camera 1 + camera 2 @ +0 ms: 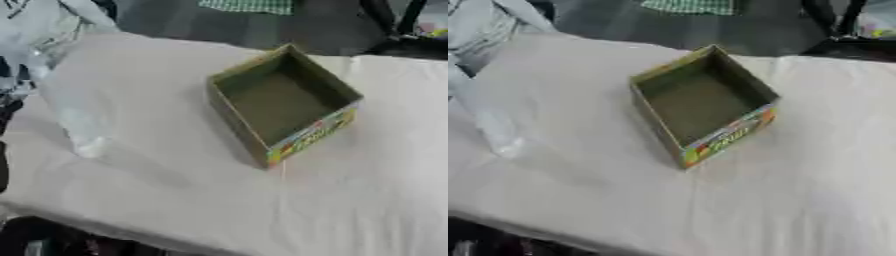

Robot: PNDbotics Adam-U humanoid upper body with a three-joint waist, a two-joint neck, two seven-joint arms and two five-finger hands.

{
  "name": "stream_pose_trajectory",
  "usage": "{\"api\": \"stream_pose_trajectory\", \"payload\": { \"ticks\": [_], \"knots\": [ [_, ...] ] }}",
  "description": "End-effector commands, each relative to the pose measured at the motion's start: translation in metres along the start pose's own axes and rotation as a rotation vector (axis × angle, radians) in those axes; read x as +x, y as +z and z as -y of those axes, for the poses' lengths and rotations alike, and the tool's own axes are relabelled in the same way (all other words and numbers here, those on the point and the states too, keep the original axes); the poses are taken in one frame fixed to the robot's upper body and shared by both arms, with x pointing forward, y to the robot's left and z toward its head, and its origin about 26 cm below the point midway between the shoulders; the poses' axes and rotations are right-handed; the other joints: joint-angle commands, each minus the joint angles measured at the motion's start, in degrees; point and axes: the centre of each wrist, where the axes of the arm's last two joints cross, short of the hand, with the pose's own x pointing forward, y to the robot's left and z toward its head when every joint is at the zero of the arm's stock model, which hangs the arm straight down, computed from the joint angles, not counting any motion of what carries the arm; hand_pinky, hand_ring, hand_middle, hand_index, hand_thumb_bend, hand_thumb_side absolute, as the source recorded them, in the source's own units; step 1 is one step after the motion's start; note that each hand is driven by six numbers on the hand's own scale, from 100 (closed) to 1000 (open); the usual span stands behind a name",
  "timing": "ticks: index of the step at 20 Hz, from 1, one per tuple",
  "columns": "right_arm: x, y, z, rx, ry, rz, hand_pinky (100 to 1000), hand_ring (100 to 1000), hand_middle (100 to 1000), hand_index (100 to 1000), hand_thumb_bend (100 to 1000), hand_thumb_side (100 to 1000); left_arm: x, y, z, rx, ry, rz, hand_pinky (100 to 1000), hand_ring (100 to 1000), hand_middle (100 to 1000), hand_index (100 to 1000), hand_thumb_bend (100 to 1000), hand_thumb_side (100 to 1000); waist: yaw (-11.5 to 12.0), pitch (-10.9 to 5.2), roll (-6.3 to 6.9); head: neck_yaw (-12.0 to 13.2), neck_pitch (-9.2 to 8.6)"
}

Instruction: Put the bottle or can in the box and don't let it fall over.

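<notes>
The open square cardboard box (282, 102), olive-green inside with a bright printed strip along its near wall, is sitting a little right of centre on the white cloth-covered table (350, 200). It is turned so one corner is pointing toward the robot. Its mouth is facing up and nothing is showing inside it.

No bottle or can is showing plainly anywhere. A pale, translucent thing is standing upright left of the box and well apart from it. It may be a clear bottle, but I cannot make out what it is.

Neither hand is showing for certain, so I cannot tell how the fingers are standing or whether they are holding anything. Dark shapes are cutting in at the left edge, too vague to name.

If the thing is the bottle, the left side is looking nearer to it, and the carry would be running rightward to the box.
</notes>
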Motion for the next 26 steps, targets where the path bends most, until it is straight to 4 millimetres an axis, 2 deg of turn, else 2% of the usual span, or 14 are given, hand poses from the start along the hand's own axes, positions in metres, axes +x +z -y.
{"api": "stream_pose_trajectory", "payload": {
  "ticks": [1,5,19,26],
  "knots": [
    [0.006,-0.013,0.009,-0.022,0.007,0.037,792,725,642,837,100,678,0.008,-0.005,0.002,-0.022,-0.009,0.042,647,360,254,893,748,673,0.0,-0.59,-0.09,0.1,-0.49],
    [0.005,-0.013,0.010,-0.021,0.008,0.035,793,725,643,837,100,679,0.010,-0.006,0.002,-0.036,-0.009,0.066,645,357,250,867,747,671,0.0,-0.66,-0.11,-0.2,-0.24],
    [0.004,-0.013,0.010,-0.020,0.008,0.032,793,725,643,837,100,681,0.010,-0.005,0.000,-0.038,-0.018,0.077,642,356,249,869,751,668,0.1,-0.69,-0.15,0.1,0.43],
    [0.004,-0.014,0.010,-0.022,0.008,0.031,793,725,643,837,100,683,0.005,0.006,-0.006,0.024,-0.016,0.047,640,355,248,878,754,669,0.0,-0.45,-0.37,0.2,-0.85]
  ]
}}
